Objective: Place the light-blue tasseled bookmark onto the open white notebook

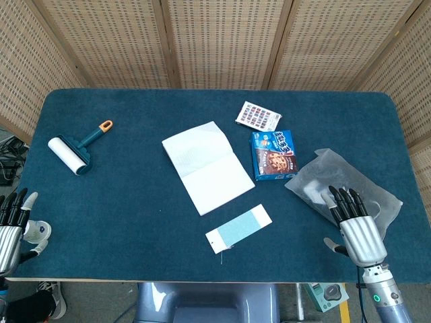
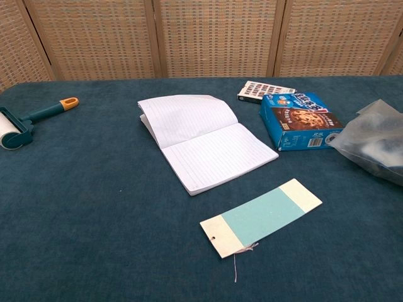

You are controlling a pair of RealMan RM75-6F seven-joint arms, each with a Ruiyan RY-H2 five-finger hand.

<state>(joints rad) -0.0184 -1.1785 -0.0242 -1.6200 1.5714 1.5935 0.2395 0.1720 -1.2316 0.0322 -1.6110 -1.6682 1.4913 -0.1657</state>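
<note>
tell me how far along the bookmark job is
Nothing looks done yet: the bookmark lies flat on the table, in front of the open notebook and apart from it. Nothing is in hand: the right hand rests by the plastic bag with fingers extended, and the left hand sits at the table's near left edge, holding nothing. Left: grasp the bookmark and lay it on the notebook.

The right hand (image 1: 353, 225) is hovering at about 4 o'clock in the head view, fingers straight and slightly apart, pointing to 12, holding nothing. The left hand (image 1: 15, 225) is waiting at 8 o'clock, fingers likewise extended upward, empty.
</note>
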